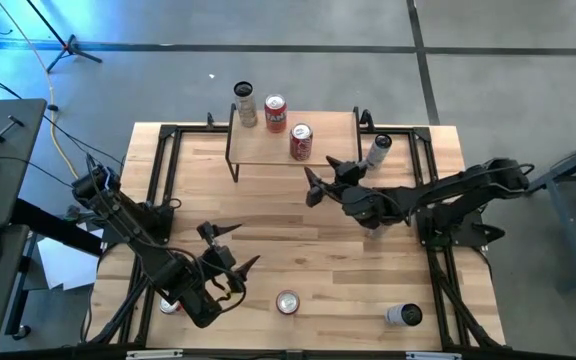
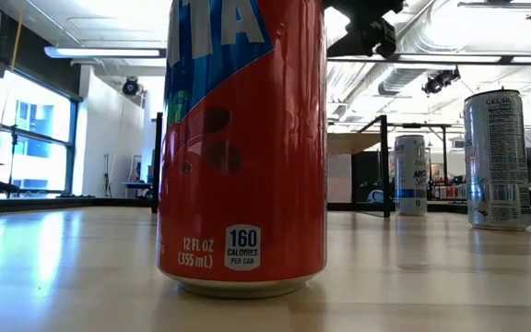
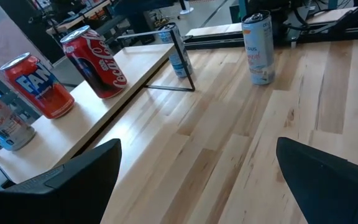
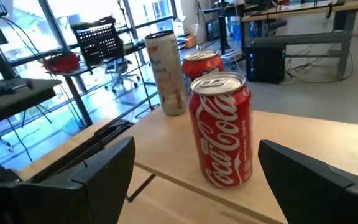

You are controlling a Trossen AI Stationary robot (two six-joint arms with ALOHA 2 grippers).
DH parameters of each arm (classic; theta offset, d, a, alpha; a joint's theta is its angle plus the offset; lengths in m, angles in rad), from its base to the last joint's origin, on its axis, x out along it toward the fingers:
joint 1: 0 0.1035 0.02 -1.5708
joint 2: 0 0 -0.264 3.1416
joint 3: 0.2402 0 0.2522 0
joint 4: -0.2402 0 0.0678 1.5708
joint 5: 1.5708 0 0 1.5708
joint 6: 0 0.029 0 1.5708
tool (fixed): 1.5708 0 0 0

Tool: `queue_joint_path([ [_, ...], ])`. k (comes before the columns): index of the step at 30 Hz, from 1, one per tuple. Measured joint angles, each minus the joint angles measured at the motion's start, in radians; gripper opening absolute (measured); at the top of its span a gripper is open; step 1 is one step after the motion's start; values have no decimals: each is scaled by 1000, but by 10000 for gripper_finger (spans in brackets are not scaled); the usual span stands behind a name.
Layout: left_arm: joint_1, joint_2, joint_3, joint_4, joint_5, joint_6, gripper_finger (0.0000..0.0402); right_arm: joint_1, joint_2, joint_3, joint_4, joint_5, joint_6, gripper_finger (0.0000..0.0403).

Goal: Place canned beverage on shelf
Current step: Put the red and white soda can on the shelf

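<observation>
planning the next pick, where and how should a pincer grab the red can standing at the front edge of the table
Grip the red can across its round side wall at mid-height, coming in level from the left pincer, the nearer arm. It stands upright with free tabletop around it, so fingers fit either side.

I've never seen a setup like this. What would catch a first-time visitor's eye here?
Probably the low wooden shelf on thin black legs at the table's far edge, with three cans on it: a tall pale slim can, a red Fanta can and a red Coca-Cola can. The right gripper hangs open just beside the Coca-Cola can, while the left gripper waits open near the front, where another red can stands.
</observation>
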Motion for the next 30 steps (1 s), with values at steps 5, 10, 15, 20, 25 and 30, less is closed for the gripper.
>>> queue_joint_path([
  [5, 0, 0, 0, 0, 0, 0, 400, -55, 0, 0, 5, -115, 29, 328],
  [10, 0, 0, 0, -7, -1, 0, 400, -112, 0, 0, 6, -338, 46, 328],
  [15, 0, 0, 0, -23, -2, 0, 400, -120, 0, -1, 6, -271, 44, 328],
  [20, 1, 0, 0, -26, -4, 0, 400, -113, 5, -1, -14, -211, 76, 328],
  [25, 1, 0, 0, -26, -13, 1, 400, -111, 57, -1, -14, -152, 95, 328],
  [30, 1, 0, 0, -26, -13, 0, 400, -112, 105, -1, 18, -121, 110, 328],
])
